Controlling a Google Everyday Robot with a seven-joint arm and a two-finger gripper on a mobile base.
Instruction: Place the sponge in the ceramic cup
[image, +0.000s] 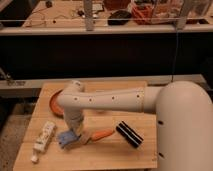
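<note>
The light-blue sponge is at the front left of the wooden table, just right of a white tube. My gripper comes straight down from the white arm and is shut on the sponge's right side. The sponge looks tilted and slightly raised at that side. The arm crosses the table from the right. The ceramic cup is hidden behind the arm.
An orange-brown bowl sits at the back left, partly behind the arm. The white tube lies at the left edge. An orange carrot-like piece and a black-and-white striped block lie right of the gripper. A cluttered shelf runs behind.
</note>
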